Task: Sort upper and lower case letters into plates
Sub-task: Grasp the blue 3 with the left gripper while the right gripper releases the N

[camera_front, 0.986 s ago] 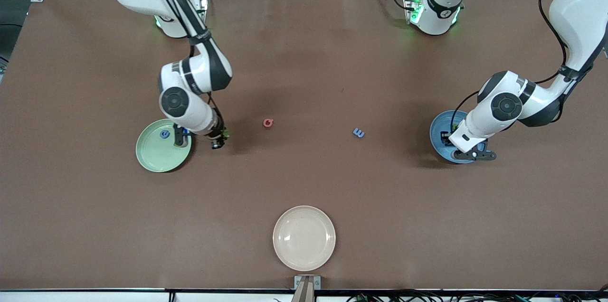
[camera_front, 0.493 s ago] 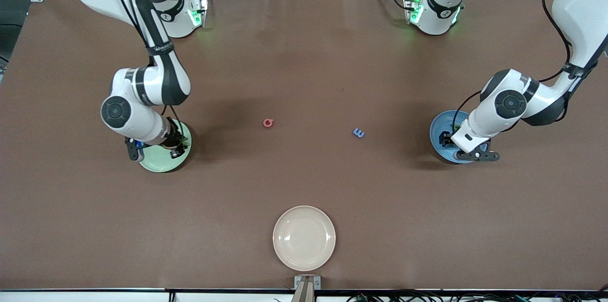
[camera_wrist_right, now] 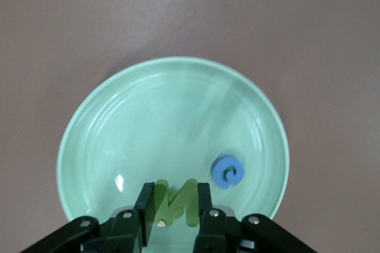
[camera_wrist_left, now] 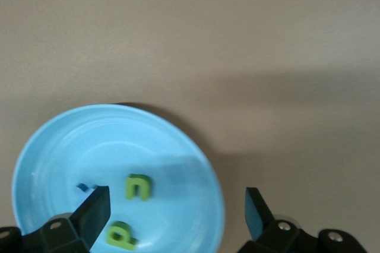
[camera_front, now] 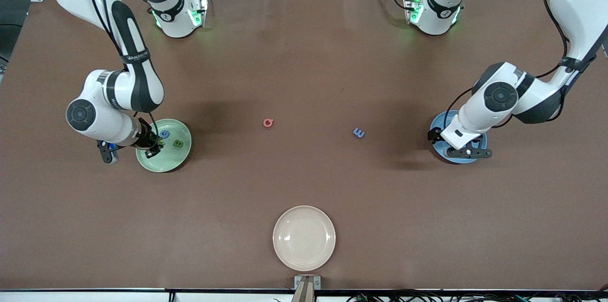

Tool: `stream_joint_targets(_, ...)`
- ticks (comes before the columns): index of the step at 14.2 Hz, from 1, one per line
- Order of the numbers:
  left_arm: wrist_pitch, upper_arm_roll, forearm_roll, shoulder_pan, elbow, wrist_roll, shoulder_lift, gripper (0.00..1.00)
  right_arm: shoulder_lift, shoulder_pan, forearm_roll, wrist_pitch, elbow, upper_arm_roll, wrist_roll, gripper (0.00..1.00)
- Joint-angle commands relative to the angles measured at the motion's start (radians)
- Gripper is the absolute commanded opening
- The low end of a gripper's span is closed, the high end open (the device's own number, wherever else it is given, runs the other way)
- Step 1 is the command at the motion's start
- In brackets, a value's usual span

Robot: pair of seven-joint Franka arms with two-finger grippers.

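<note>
The letters look light, stiff and chunky, and not fragile. They are best pinched across two flat sides, since they are small enough to skid or tip. Reading the front view as a clock, the red letter (camera_front: 268, 123) lies near the centre and the blue letter (camera_front: 358, 133) lies toward three from it, both loose on the surface (camera_front: 304, 64). The green plate (camera_front: 164, 164) at nine holds a blue C (camera_wrist_right: 227, 171) and a green letter (camera_wrist_right: 175, 202). The right end effector (camera_front: 152, 150) hangs over this plate with its fingers drawn narrow around a green N; I cannot tell if they grip it. The left end effector (camera_wrist_left: 175, 196) is spread wide and empty over the blue plate (camera_wrist_left: 53, 146) at three, which holds a green u (camera_wrist_left: 138, 186). The cream plate (camera_front: 304, 238) sits at six.
</note>
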Motion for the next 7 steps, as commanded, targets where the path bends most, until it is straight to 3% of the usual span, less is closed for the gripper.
stream_joint_targets(1,-0.03,0.001,-0.014,-0.124,0.039,-0.181,-0.005,1.0,-0.01,-0.051,0.003,0.03,-0.018,0.011,-0.062,0.0)
stream_joint_targets(4,-0.03,0.026,-0.014,-0.249,0.082,-0.349,0.041,1.0,0.011,-0.056,0.003,0.069,-0.018,0.011,-0.071,0.0)
stream_joint_targets(7,-0.027,0.112,-0.014,-0.414,0.131,-0.389,0.058,1.0,0.044,-0.055,0.006,0.092,-0.018,0.012,-0.07,0.0)
